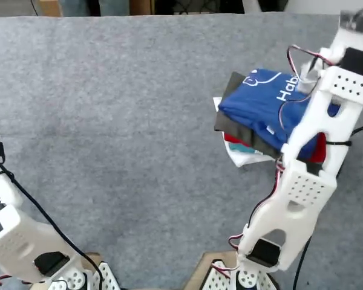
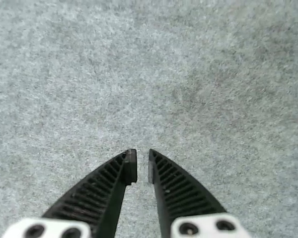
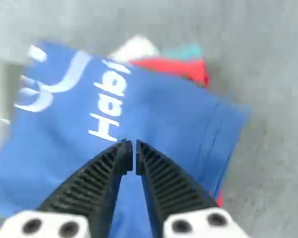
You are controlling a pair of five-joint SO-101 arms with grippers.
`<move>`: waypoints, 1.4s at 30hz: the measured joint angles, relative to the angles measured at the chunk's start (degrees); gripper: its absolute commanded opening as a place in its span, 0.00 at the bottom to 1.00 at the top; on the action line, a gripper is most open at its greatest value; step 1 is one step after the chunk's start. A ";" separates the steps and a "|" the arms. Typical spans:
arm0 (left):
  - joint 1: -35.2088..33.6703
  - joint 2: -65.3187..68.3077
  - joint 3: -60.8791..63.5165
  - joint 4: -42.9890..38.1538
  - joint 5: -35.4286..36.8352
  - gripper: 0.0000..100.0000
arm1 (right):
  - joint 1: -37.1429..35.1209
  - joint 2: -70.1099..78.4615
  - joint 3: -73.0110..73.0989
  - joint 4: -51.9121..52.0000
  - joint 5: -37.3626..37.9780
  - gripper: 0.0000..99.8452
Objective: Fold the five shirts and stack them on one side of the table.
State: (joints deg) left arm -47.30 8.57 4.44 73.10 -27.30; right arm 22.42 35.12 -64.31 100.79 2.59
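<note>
Shirts (image 1: 245, 145) stacked on table (image 1: 109, 90) by your right arm (image 1: 302, 181), blue shirt (image 1: 260, 106) on top, right jaws closed above it, left jaws closed, empty, over table.

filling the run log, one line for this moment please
stack: blue shirt on top, right side of table | right end effector: shut, over blue shirt | left end effector: shut, over table

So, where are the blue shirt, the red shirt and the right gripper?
blue shirt (image 1: 260, 106), high view, middle of its top face.
red shirt (image 3: 176, 68), right wrist view, the strip showing from under the blue shirt.
right gripper (image 3: 134, 150), right wrist view, between its fingertips.
</note>
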 measured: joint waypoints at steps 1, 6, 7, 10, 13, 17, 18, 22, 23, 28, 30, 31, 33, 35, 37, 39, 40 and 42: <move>0.00 -0.44 0.09 0.00 0.00 0.08 | -0.79 -2.29 -1.05 0.00 0.00 0.02; 2.29 -8.00 1.14 0.88 0.00 0.06 | -4.84 -15.38 -2.37 0.18 0.00 0.02; 3.60 -10.11 1.49 1.32 0.00 0.03 | -5.63 -18.11 -2.29 0.18 0.00 0.02; 8.44 -17.76 4.48 2.37 0.00 0.03 | -8.09 -27.08 0.88 0.18 0.00 0.02; 14.24 -26.11 10.02 2.37 0.00 0.03 | -10.29 -35.87 8.26 0.26 0.00 0.02; 21.01 -37.98 20.48 0.53 0.97 0.03 | -11.78 -47.74 23.56 0.26 0.00 0.01; 21.98 -41.14 23.82 -1.14 2.02 0.03 | -12.13 -50.81 28.13 0.26 0.88 0.01; 23.21 -54.33 40.26 -11.43 4.13 0.03 | -13.36 -62.86 49.14 -0.97 6.33 0.01; 23.47 -57.41 44.57 -14.15 4.31 0.03 | -13.36 -65.93 54.68 -2.46 6.95 0.01; 27.16 -71.91 65.23 -27.60 2.90 0.03 | -13.27 -81.58 83.96 -14.24 7.74 0.01; 28.48 -77.27 71.91 -30.07 1.05 0.03 | -13.27 -87.47 95.56 -19.87 7.91 0.01; 28.92 -80.00 74.64 -30.51 0.62 0.03 | -13.27 -90.55 101.63 -22.59 7.91 0.01; 29.80 -85.45 79.21 -30.59 0.26 0.03 | -13.27 -96.44 113.05 -28.04 7.91 0.01; 30.59 -90.99 83.16 -30.24 0.09 0.03 | -13.27 -102.68 124.22 -34.11 7.91 0.01; 31.12 -96.44 86.42 -28.84 0.09 0.03 | -13.27 -108.92 133.98 -38.77 7.91 0.01; 31.12 -101.80 89.23 -26.46 0.09 0.03 | -13.27 -115.52 141.45 -40.35 7.91 0.01; 31.12 -104.62 90.46 -24.79 0.09 0.03 | -13.27 -118.59 144.53 -40.53 7.91 0.01; 31.21 -109.45 91.78 -21.45 0.09 0.03 | -13.27 -124.48 149.45 -40.18 7.91 0.01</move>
State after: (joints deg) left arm -16.09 -100.88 96.22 51.65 -27.21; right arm 9.14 -89.36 85.14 60.62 10.51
